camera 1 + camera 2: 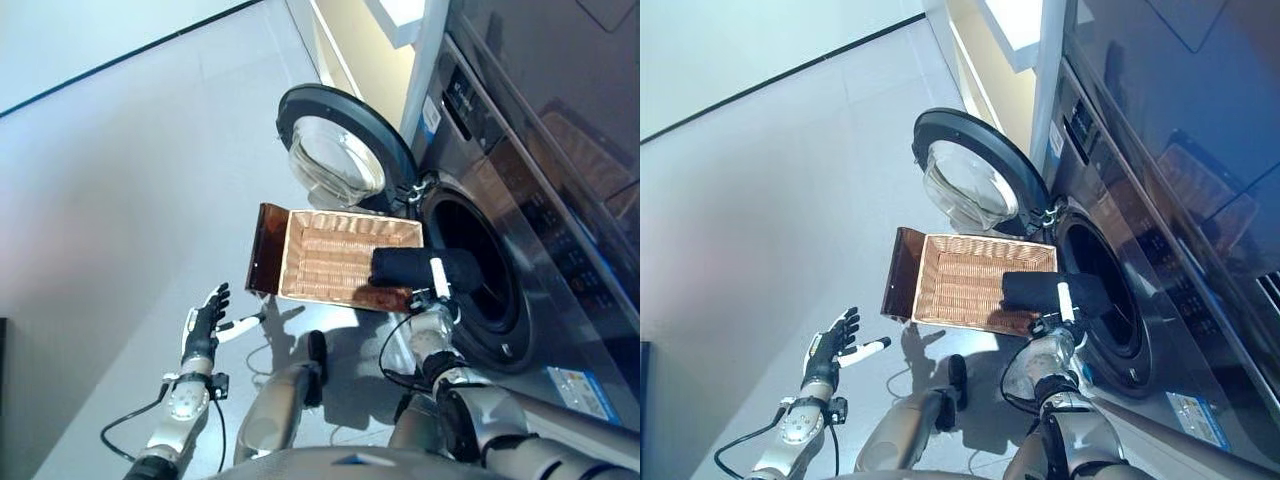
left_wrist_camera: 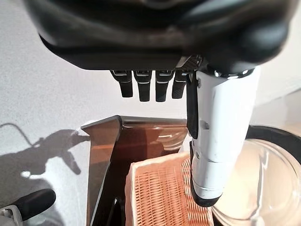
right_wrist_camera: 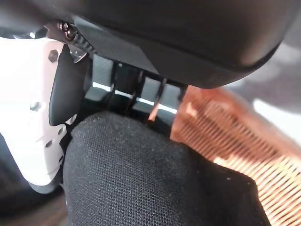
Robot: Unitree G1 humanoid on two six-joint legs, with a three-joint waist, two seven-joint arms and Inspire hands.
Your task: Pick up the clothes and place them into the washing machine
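The right hand point(image 3: 70, 94) has its fingers and thumb curled around the black garment point(image 1: 420, 268), which lies across the wicker basket's point(image 1: 330, 255) rim nearest the washing machine drum point(image 1: 480, 270); the drum opening is just beyond. The left hand point(image 1: 205, 320) hovers slack-fingered, well away from the basket

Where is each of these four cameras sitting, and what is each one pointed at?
Left eye view: on the head, looking down at the wicker basket, the washing machine and both arms.
Right eye view: beside it, same scene.
Left wrist view: along the open left hand, toward the basket.
Right wrist view: along the right hand gripping the black cloth.
All share the basket.
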